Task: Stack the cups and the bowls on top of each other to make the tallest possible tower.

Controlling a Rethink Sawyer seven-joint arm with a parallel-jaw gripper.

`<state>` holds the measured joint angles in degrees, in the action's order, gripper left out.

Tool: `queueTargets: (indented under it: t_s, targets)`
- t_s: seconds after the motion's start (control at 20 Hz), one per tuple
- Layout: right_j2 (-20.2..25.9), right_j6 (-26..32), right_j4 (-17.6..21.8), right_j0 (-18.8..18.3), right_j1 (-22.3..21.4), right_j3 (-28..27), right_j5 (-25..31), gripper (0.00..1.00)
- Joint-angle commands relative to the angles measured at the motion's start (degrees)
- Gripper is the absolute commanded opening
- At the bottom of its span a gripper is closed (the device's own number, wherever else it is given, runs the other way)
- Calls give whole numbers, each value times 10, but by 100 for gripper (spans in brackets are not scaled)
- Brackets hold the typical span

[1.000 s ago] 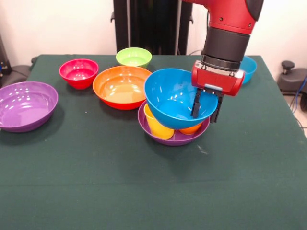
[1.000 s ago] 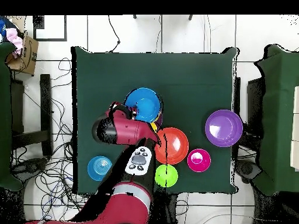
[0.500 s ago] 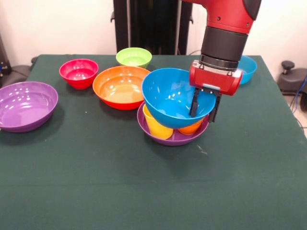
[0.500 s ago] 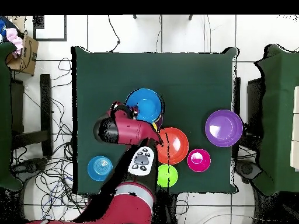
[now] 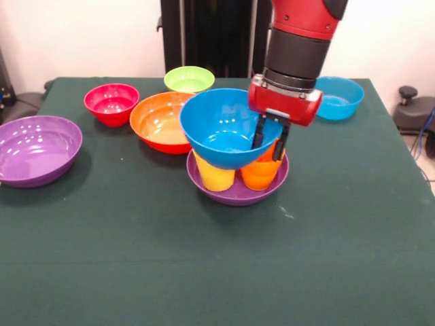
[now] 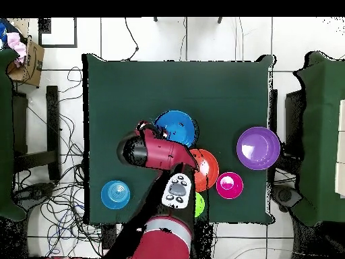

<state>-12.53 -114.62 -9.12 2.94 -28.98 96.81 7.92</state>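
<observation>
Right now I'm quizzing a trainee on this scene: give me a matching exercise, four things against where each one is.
Things:
1. large blue bowl
2. yellow cup
3. small red bowl
4. small blue bowl

Places:
A. inside the purple bowl
B. behind the arm, far table edge
C. gripped at its rim by the claw
D. beside the small green bowl

Pairs: 1-C, 2-A, 3-D, 4-B

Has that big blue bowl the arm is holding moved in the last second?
Yes. In the front view the large blue bowl, pinched by the gripper, has shifted left toward the orange bowl, now overlapping its rim.
</observation>
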Motion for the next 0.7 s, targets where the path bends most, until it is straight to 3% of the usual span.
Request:
queueTargets:
  t_s: [0.05, 0.7]
  targets:
    - [65, -12, 44, -28, 45, 75, 97, 0]
    - [72, -33, 40, -21, 55, 75, 60, 0]
